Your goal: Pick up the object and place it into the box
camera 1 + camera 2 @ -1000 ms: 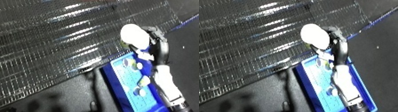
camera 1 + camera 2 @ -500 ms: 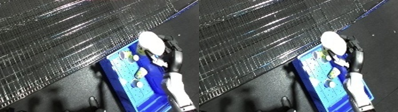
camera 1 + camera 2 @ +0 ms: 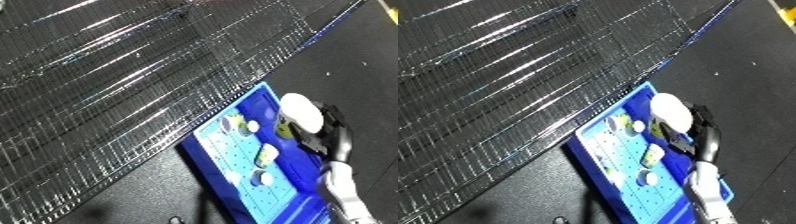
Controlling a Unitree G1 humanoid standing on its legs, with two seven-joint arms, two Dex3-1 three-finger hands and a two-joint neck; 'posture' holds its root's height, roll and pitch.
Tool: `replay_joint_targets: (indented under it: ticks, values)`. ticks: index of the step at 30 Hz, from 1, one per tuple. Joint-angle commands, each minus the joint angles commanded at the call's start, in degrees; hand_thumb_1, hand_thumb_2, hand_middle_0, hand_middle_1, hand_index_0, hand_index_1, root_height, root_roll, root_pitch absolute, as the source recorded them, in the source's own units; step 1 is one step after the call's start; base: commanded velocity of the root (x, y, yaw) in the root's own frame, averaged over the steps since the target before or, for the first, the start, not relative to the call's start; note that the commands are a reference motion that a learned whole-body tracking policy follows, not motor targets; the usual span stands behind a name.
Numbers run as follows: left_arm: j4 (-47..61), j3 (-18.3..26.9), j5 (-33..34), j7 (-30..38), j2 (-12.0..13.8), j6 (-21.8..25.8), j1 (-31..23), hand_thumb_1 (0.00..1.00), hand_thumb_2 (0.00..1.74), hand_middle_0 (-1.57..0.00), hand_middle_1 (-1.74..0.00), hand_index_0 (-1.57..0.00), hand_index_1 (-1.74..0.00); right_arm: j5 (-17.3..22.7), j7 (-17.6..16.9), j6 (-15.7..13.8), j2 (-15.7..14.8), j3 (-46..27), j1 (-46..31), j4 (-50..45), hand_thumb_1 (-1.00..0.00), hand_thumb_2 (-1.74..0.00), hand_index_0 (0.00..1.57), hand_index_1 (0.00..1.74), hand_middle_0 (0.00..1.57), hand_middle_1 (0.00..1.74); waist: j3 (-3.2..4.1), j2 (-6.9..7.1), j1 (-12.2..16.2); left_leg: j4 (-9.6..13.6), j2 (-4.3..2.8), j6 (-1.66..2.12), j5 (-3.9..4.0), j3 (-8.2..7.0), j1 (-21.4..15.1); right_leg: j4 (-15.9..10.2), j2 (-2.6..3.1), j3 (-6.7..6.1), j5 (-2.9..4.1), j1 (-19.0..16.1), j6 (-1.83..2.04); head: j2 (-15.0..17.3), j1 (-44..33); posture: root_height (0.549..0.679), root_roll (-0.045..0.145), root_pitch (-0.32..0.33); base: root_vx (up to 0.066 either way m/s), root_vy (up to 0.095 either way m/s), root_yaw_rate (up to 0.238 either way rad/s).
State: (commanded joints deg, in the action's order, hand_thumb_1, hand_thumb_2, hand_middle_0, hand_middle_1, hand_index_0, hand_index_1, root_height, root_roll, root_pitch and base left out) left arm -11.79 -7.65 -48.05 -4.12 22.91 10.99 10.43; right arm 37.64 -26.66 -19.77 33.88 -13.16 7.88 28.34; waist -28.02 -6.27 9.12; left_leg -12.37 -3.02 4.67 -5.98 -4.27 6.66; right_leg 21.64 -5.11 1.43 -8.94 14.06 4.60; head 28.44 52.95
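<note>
Your right hand (image 3: pixel 327 134) comes up from the lower right edge, its white forearm (image 3: pixel 342 187) crossing the near right part of the blue bin (image 3: pixel 206 145). The black fingers are curled around a white, rounded object (image 3: pixel 302 110), so the hand is gripping it. The object sits at the top of the hand, on its upper left side, and it hangs over the bin's far right part, close to the far rim. You cannot tell from these views whether it touches the bin floor or is held above it.

Inside the bin, several small pale pieces lie on the perforated floor: a couple near the far end (image 3: pixel 240 125), one yellowish piece (image 3: pixel 266 156) in the middle, and another (image 3: pixel 258 177) nearer to you. The held object's yellow-green side (image 3: pixel 656 131) shows under the fingers.

The bin rests on a dark surface (image 3: pixel 133 195). Its far left corner lies just beside a wide wire mesh (image 3: pixel 133 85) that fills the upper left of both views.

A fingertip of your left hand shows at the bottom edge of both views.
</note>
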Motion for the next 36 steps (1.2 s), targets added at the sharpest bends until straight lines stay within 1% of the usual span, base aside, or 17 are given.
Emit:
replay_joint_targets:
  ticks: [3,5,9,13,18,21,24,28,32,36]
  values:
    - [-0.3,-0.2,-0.4,-0.4,0.0,0.2,-0.1,1.0,1.74,-1.57,-1.74,-1.57,-1.74,1.9,1.3,-0.5,0.4,-0.4,0.1,2.5,-0.5,-0.87,0.79,0.87,0.79,0.87,0.12,-0.42,0.0,-0.2,0.1,0.17,-0.06,0.06,-0.1,0.2,-0.17,0.14,-0.14,-0.1,-0.18,-0.3,1.3,0.675,0.071,0.045,0.024,0.034,-0.015]
    - [-0.4,-0.4,-0.6,-0.5,-0.1,0.2,0.0,1.0,1.74,-1.57,-1.74,-1.57,-1.74,2.7,1.8,-0.8,0.6,-0.6,0.1,3.7,-0.4,-0.7,0.63,0.7,0.63,0.7,0.19,-0.63,0.1,-0.5,0.2,0.21,-0.12,0.11,-0.1,0.5,-0.23,0.18,-0.26,-0.1,-0.29,-0.3,1.7,0.675,0.072,0.043,0.017,0.027,0.003]
    - [-0.6,-0.8,-0.9,-0.5,-0.1,-0.1,0.2,1.0,1.74,-1.57,-1.74,-1.57,-1.74,3.5,2.5,-1.3,0.7,-0.7,0.0,4.9,-0.2,-0.35,0.31,0.35,0.31,0.35,0.42,-0.94,0.2,-0.8,0.39,0.16,-0.24,0.28,-0.1,1.1,-0.24,0.12,-0.51,0.1,-0.4,-0.1,2.1,0.675,0.073,0.041,0.019,0.018,0.017]
    - [-0.8,-1.1,-1.0,-0.6,-0.1,-0.2,0.3,1.0,1.74,-1.57,-1.74,-1.57,-1.74,3.4,3.1,-1.6,0.5,-0.6,0.0,5.0,0.0,0.0,0.0,0.0,0.0,0.0,0.66,-1.11,0.2,-0.6,0.65,0.09,-0.24,0.41,-0.2,1.2,-0.22,0.0,-0.56,0.1,-0.44,0.2,1.9,0.675,0.074,0.042,0.021,0.017,0.012]
    - [-0.8,-1.2,-1.2,-0.6,-0.2,-0.3,0.0,1.0,1.74,-1.57,-1.74,-1.57,-1.74,3.1,3.2,-1.6,0.1,-0.6,-0.5,4.3,0.0,0.0,0.0,0.0,0.0,0.0,0.82,-1.13,0.3,-0.5,0.86,-0.03,-0.18,0.46,-0.3,1.1,-0.15,-0.22,-0.47,0.1,-0.47,0.9,1.2,0.675,0.074,0.042,0.026,0.019,0.001]
    - [-0.7,-1.1,-1.4,-0.6,-0.3,-0.4,-0.2,1.0,1.74,-1.57,-1.74,-1.57,-1.74,3.3,4.6,-1.9,-0.2,-0.6,-0.9,3.6,0.0,0.0,0.0,0.0,0.0,0.0,0.9,-1.04,0.3,-0.4,0.88,-0.1,-0.18,0.51,-0.4,1.0,-0.1,-0.3,-0.48,0.0,-0.46,1.2,0.5,0.675,0.073,0.042,0.034,0.013,0.02]
    - [-0.6,-1.0,-1.3,-0.8,-0.4,-0.6,-0.5,1.0,1.74,-1.57,-1.74,-1.57,-1.74,2.7,5.6,-3.0,-0.5,-0.3,-1.3,2.3,0.0,0.0,0.0,0.0,0.0,0.0,0.92,-0.87,0.2,-0.5,0.92,-0.19,-0.16,0.68,-0.4,1.3,0.05,-0.29,-0.64,-0.1,-0.55,1.6,-0.6,0.675,0.072,0.039,0.035,0.008,0.05]
    - [0.1,-1.0,-1.3,-1.3,-0.7,-1.4,-1.1,1.0,1.74,-1.57,-1.74,-1.57,-1.74,0.5,6.3,-4.4,-1.3,0.6,-1.9,-1.3,0.0,0.0,0.0,0.0,0.0,0.0,0.99,-0.52,-0.1,-0.7,1.04,-0.33,-0.18,1.1,-0.3,1.7,0.31,-0.24,-0.99,-0.2,-0.77,2.2,-2.6,0.674,0.072,0.036,0.037,0.004,0.092]
    - [0.8,-1.2,-0.9,-1.8,-0.9,-2.4,-1.2,1.0,1.74,-1.57,-1.74,-1.57,-1.74,-1.8,7.1,-5.0,-2.3,2.3,-1.7,-5.6,0.0,0.0,0.0,0.0,0.0,0.0,1.05,0.05,-0.6,-1.0,1.23,-0.63,-0.33,1.61,-0.1,2.0,0.56,-0.12,-1.26,-0.3,-0.93,2.4,-5.2,0.674,0.071,0.033,0.022,-0.017,0.12]
    - [1.1,-1.1,-0.3,-2.0,-1.0,-2.9,-1.4,1.0,1.74,-1.57,-1.74,-1.57,-1.74,-4.0,8.1,-5.0,-3.2,4.0,-1.4,-10.0,0.0,0.0,0.0,0.0,0.0,0.0,1.06,0.77,-1.1,-1.5,1.42,-0.93,-0.53,2.12,0.1,2.4,0.69,0.07,-1.43,-0.5,-1.05,2.8,-8.9,0.674,0.071,0.029,0.031,-0.02,0.078]
